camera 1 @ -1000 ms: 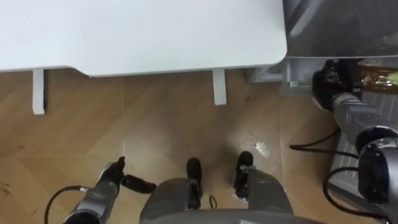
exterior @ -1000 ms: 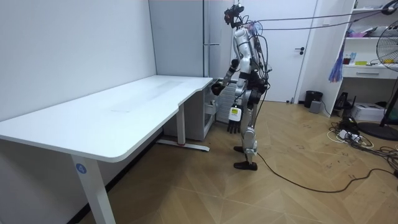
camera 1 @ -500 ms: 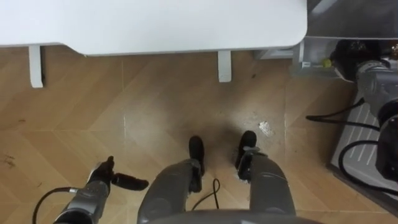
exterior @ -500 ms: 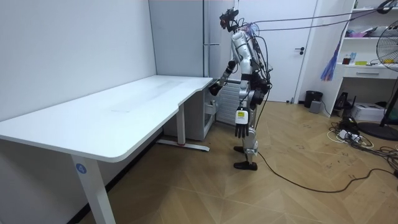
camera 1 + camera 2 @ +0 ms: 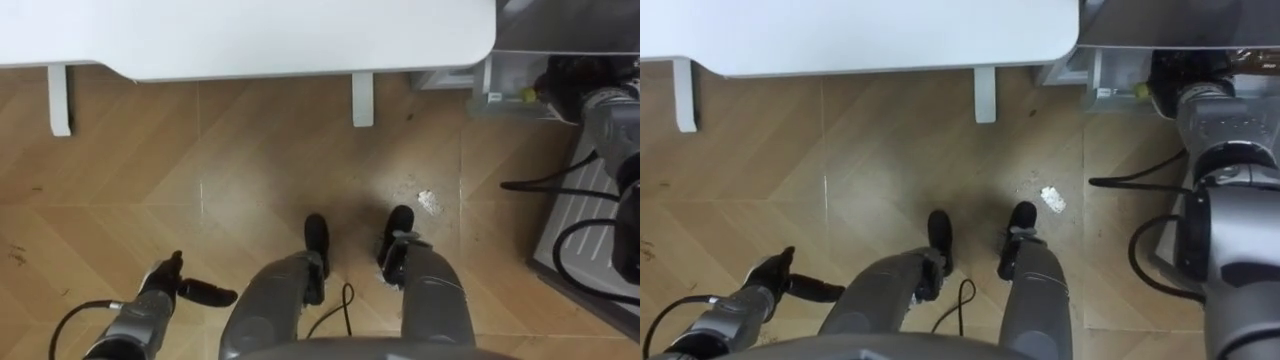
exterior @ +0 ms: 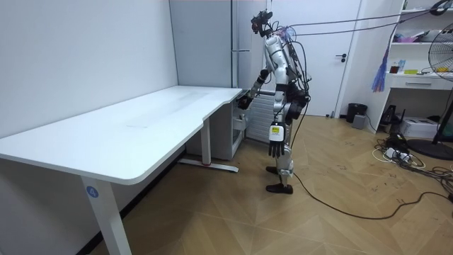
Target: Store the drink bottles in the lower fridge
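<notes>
I stand before the tall grey fridge [image 6: 205,42], next to the end of the white table [image 6: 141,124]. My right hand [image 5: 565,80] is stretched out to the foot of the fridge [image 5: 560,25], where it shows as a dark shape against the low opening; I cannot make out its fingers. A small yellow-green thing [image 5: 525,97] lies right beside it, too small to name. My left hand [image 5: 170,285] hangs at my side over the wooden floor, fingers relaxed and holding nothing. In the room view the left hand [image 6: 274,149] hangs by my thigh.
The white table's edge [image 5: 250,30] runs across the top of the eye views, with its legs [image 5: 362,100] on the floor below. A white slatted panel [image 5: 580,210] lies at the right, by my right arm. A fan [image 6: 442,64] and shelves stand at the room view's right.
The eye view has shifted, and the amber things once at its right edge are out of the picture. In the room view I stand much as before and my left arm still hangs at my side.
</notes>
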You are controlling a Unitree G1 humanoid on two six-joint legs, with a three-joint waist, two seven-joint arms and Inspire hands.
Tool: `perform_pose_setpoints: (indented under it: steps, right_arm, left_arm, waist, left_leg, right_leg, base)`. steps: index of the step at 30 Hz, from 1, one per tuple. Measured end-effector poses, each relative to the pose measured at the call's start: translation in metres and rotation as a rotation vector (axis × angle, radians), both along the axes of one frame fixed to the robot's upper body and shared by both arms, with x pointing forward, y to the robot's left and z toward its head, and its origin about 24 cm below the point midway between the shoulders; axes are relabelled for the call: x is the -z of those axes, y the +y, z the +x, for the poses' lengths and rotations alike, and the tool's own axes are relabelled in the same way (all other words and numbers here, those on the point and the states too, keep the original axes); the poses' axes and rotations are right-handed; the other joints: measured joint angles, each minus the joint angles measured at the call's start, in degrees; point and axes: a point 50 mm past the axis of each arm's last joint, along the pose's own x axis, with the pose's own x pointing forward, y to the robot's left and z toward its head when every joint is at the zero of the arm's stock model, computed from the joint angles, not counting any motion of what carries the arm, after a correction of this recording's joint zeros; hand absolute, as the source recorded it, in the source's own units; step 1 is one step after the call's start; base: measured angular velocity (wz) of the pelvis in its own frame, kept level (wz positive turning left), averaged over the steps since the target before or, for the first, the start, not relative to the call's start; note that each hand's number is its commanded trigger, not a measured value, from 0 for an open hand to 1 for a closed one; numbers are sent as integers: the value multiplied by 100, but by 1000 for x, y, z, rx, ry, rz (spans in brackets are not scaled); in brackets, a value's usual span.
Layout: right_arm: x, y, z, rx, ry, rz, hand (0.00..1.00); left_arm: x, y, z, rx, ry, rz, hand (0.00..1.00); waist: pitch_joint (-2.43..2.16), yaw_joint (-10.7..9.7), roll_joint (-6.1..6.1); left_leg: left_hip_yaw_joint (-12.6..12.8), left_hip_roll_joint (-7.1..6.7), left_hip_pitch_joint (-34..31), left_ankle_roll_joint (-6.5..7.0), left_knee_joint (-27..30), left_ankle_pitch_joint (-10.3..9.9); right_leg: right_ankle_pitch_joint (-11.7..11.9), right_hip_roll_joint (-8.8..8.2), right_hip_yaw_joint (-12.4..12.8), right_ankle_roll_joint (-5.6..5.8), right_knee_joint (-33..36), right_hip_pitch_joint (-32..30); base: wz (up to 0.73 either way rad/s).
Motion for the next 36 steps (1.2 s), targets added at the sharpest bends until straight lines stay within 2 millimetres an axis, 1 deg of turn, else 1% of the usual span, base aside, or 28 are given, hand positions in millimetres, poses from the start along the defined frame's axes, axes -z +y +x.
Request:
perform_pose_setpoints:
  steps: [4, 6, 14, 25, 26, 27, 29, 30, 31, 32, 36]
  right_arm:
    - [0, 0, 0, -7, 29, -24, 0]
    - [-1, -2, -1, -13, 47, -50, 0]
    - [0, -2, -1, -15, 89, -63, 0]
    - [4, -4, -5, -21, 113, -79, 0]
    - [7, -4, -7, -25, 130, -91, 0]
    - [11, -6, -11, -30, 145, -103, 0]
    - [19, -8, -19, -46, 164, -127, 0]
    - [24, -9, -23, -50, 176, -134, 0]
    - [25, -10, -25, -55, 180, -140, 0]
    - [29, -12, -30, -61, 187, -150, 0]
    - [40, -14, -41, -86, 213, -167, 0]
  left_arm:
    - [0, 0, 0, 1, -2, 13, 0]
    - [-1, 0, 1, -2, -8, 23, 0]
    - [-2, 1, 3, -11, -28, 52, 0]
    - [-2, 2, 3, -13, -41, 56, 0]
    - [-2, 2, 2, -13, -38, 57, 0]
    - [-2, 3, 1, -16, -34, 57, 0]
    - [-2, 6, -1, -36, -27, 56, 0]
    - [-1, 8, -4, -52, -20, 51, 0]
    - [-1, 8, -5, -54, -16, 47, 0]
    - [0, 8, -6, -53, -7, 38, 0]
    - [0, 7, -7, -49, 4, 28, 0]
  waist:
    - [-8, 5, -31]
    - [-11, -6, -36]
    - [-13, 16, -30]
    - [-17, 21, -23]
    - [-17, 8, -23]
    - [-31, -8, 1]
    - [-40, 2, 15]
    - [-58, -5, 39]
    - [-64, -16, 50]
    - [-83, -24, 80]
    - [-89, -23, 88]
  left_leg:
    - [-8, 7, -1, 0, 48, 0]
    - [-13, 12, -1, 0, 98, 0]
    - [2, 43, 40, 2, 209, 1]
    - [15, 65, 95, 5, 301, 3]
    - [14, 70, 146, 5, 293, 3]
    - [-4, 82, 213, 5, 291, 3]
    - [-38, 114, 330, 5, 273, 2]
    - [-64, 124, 403, 4, 246, 2]
    - [-88, 125, 440, 4, 229, 2]
    - [-137, 122, 538, 4, 172, 2]
    - [-139, 112, 858, 4, 51, 2]
  right_leg:
    - [7, -4, -19, -10, 8, 21]
    - [18, -15, -72, -24, 9, 54]
    - [57, -19, -124, -59, 13, 175]
    - [62, -20, -155, -57, 4, 301]
    - [62, -20, -177, -58, -11, 366]
    - [61, -11, -234, -58, -75, 477]
    - [79, 42, -281, -41, -226, 683]
    - [90, 71, -308, -28, -309, 796]
    - [96, 75, -332, -22, -343, 851]
    - [110, 80, -383, -13, -411, 966]
    - [116, 104, -401, 8, -503, 1285]
  base:
    - [1]
    - [4]
    - [2]
    - [1]
    - [8]
    - [9]
    - [10]
    - [11]
    - [12]
    - [7]
    - [1]
